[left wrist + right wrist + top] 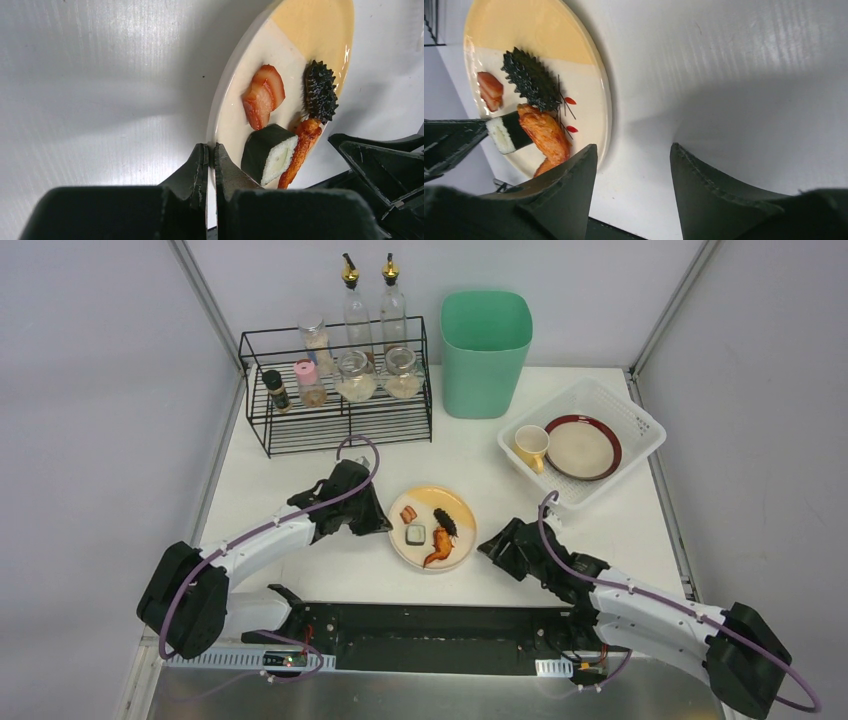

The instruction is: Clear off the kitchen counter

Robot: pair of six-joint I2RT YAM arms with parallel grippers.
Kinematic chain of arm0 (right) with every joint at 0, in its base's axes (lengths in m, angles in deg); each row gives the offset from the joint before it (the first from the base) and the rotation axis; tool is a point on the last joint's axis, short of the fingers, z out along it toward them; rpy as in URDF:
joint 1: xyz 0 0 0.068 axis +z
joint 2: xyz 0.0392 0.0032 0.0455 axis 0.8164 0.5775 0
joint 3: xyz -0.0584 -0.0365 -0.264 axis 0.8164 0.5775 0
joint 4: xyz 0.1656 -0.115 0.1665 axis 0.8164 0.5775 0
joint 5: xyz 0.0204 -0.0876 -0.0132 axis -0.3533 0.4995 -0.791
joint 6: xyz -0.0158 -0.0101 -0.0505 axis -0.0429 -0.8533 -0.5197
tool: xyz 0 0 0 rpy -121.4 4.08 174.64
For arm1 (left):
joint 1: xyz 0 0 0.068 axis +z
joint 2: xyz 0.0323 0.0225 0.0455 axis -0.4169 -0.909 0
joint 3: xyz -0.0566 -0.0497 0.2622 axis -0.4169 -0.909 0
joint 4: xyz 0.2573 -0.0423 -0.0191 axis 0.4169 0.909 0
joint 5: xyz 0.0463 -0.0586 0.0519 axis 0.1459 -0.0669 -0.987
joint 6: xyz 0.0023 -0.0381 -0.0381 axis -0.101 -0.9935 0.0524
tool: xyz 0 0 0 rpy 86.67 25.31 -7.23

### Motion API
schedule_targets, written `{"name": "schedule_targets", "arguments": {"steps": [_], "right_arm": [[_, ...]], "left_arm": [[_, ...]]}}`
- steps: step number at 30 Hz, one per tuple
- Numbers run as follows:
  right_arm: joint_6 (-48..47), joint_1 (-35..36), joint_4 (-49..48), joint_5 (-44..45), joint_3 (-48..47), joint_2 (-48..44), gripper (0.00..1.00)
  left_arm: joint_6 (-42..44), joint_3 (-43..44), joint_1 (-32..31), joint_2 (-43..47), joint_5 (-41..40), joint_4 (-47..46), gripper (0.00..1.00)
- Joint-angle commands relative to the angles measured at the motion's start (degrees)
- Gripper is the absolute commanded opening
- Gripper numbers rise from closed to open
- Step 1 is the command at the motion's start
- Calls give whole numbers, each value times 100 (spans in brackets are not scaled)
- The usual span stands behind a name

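On the white kitchen counter (300,475) sits a round cream and yellow plate (452,498) (310,30) (524,25). It carries a sushi roll (270,152), red slices (264,95), a dark spiky piece (320,92) and an orange fried piece (544,132). My left gripper (385,525) (211,146) is shut on the plate's left rim, one finger above and one below it. My right gripper (487,545) (633,146) is open just off the plate's right edge, with bare counter between its fingers.
A black wire rack (340,425) with jars and bottles stands at the back left. A green bin (485,350) is behind the plate. A white mesh basket (630,405) at the right holds a yellow cup (531,445) and a red-rimmed plate (582,447).
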Motion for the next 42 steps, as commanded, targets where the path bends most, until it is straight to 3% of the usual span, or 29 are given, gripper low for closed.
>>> {"name": "schedule_targets", "arguments": {"steps": [1, 23, 42], "right_arm": [[712, 30, -570, -88, 249, 249, 59], [1997, 567, -2375, -288, 575, 1836, 60], [2899, 1293, -2906, 409, 859, 2315, 57]], "left_arm": [[-86, 97, 8, 226, 72, -192, 0], [-752, -118, 6, 507, -18, -412, 0], [-960, -348, 6, 651, 20, -639, 0]]}}
